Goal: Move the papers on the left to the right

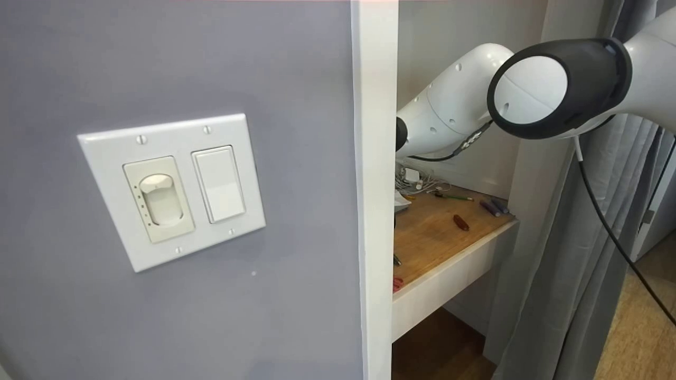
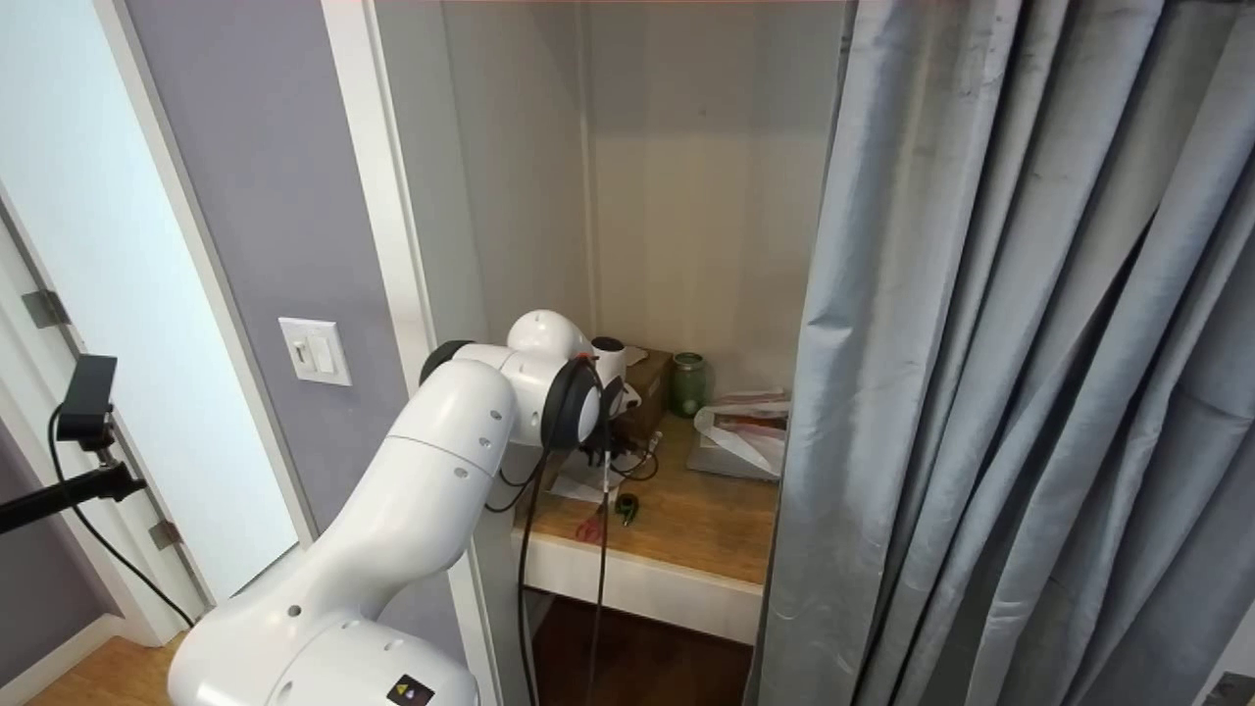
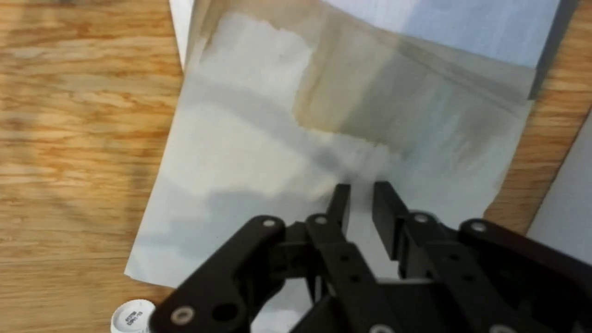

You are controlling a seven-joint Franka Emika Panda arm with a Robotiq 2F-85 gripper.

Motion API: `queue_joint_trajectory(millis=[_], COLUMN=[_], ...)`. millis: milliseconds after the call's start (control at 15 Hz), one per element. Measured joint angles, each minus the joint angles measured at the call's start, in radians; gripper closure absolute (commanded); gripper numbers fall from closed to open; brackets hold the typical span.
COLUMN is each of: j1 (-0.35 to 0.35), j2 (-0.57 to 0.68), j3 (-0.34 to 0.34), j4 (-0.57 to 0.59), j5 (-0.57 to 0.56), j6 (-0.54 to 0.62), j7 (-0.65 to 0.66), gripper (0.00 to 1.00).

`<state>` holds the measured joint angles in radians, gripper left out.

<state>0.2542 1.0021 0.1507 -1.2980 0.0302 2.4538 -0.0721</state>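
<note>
Desk [image 3: 78, 185]: wooden, beneath stained paper [image 3: 277, 159].
Tool [image 3: 362, 187]: narrow gap, seemingly empty, over stained paper.
Stained paper: looks flat, so pinch may slip or crumple it.

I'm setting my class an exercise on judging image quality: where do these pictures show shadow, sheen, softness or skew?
Wrist view: gray shadows cross the paper, and the wooden shelf looks slightly soft; both exterior views: deep shade below the shelf; in an exterior view, sheen along folds of the curtain; in an exterior view, the switch plate looks crisp but skewed.
</note>
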Motion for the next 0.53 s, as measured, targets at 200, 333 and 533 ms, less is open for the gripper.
queue_joint_trajectory(millis=[200,333,533], j1=[0.012,0.028,0.065], j2=[0.000,-0.001,-0.001], j3=[0.000,-0.006,-0.029], j4=[0.007,0.013,0.025], j5=[-0.001,-0.018,-0.058], j6=[-0.013,-0.014,-0.014], j7=[0.000,0.006,0.025], gripper=[0.24,0.10,0.00])
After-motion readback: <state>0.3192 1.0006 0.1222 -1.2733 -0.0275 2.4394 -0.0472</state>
